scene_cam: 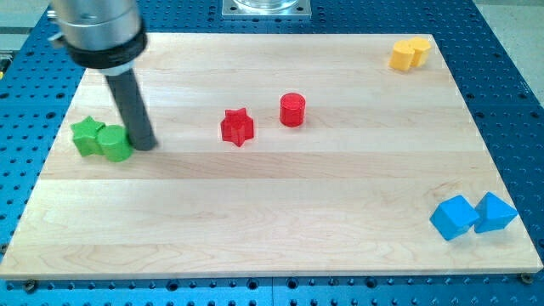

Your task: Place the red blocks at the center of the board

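Observation:
A red star block [237,127] and a red cylinder [291,110] sit close together, a little left of and above the middle of the wooden board [280,221]. My tip [144,144] is at the view's left, touching or right beside the right side of a green cylinder [114,143]. The red star is well to the tip's right.
A green star [86,134] touches the green cylinder at the left edge. Two yellow blocks [409,53] sit at the top right corner. Two blue blocks [472,216] sit at the bottom right corner. The arm's grey housing [98,30] hangs over the top left.

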